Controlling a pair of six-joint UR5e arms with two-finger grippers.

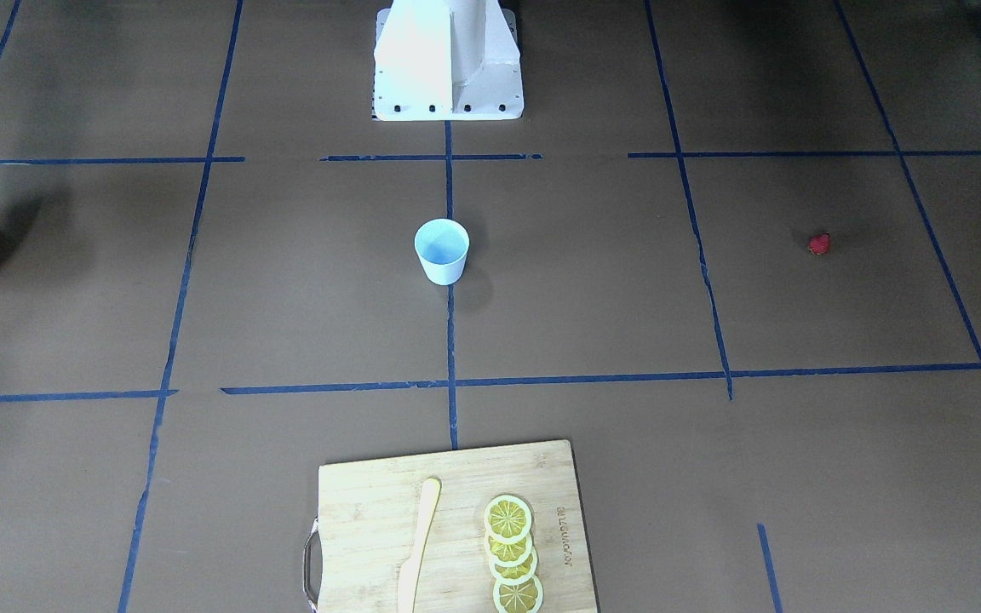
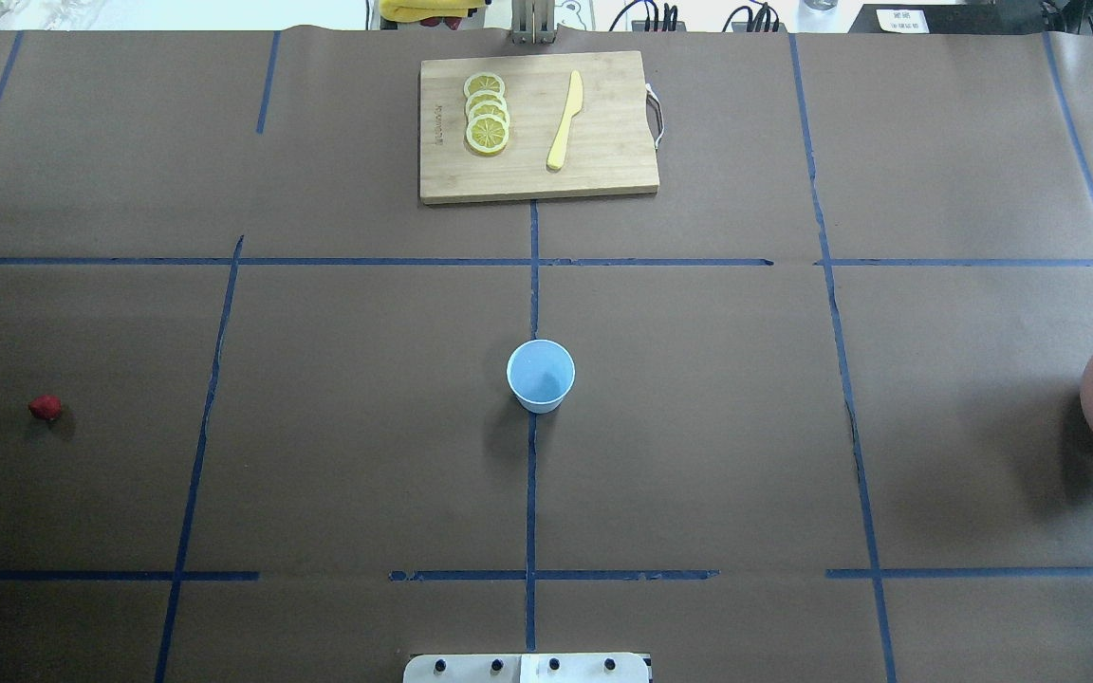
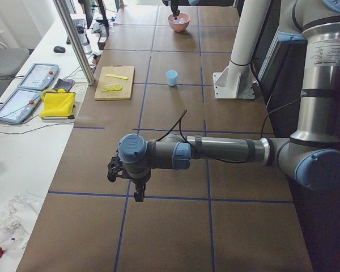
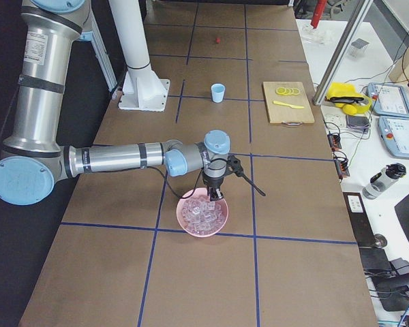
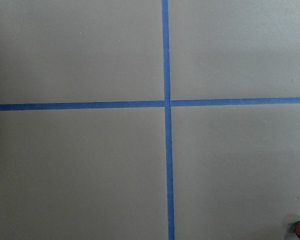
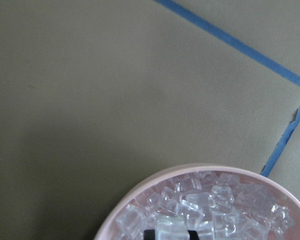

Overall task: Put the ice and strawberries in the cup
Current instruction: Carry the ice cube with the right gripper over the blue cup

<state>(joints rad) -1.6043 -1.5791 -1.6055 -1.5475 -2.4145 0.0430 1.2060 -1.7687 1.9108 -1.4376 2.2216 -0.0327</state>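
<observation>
Since the right end effector [image 4: 215, 197] hangs with its tips just above the ice [image 6: 190, 205], the step in hand looks to be lifting a first cube for the cup [image 1: 442, 268]. In the wrist view dark tips flank one cube at the lower edge. They are clamped on it.

To do this well, the tips should hold a single cube across flat faces, because the cubes look slick and lie loosely heaped. A straight lift clear of the rim should come before any travel. The release is best held until the cube is low over the cup's mouth, so it neither bounces out nor tips the light cup.

The left end effector [image 3: 137, 195] hovers above the bench [image 2: 366, 427], well to the cup's left. Whether it is open or closed cannot be told. The strawberry [image 2: 46, 408] shows only at a corner of its wrist view, so it would need centring before a grasp.

The cup stands upright on the centre tape line and holds nothing. Beyond the cup, away from the robot, a board [image 2: 527, 175] carries overlapping lemon slices [image 2: 487, 112] and a knife [image 2: 565, 119]. The strawberry lies alone well to the cup's left. Farthest off, well to the cup's right, the bowl [image 4: 203, 234] is heaped with ice.
</observation>
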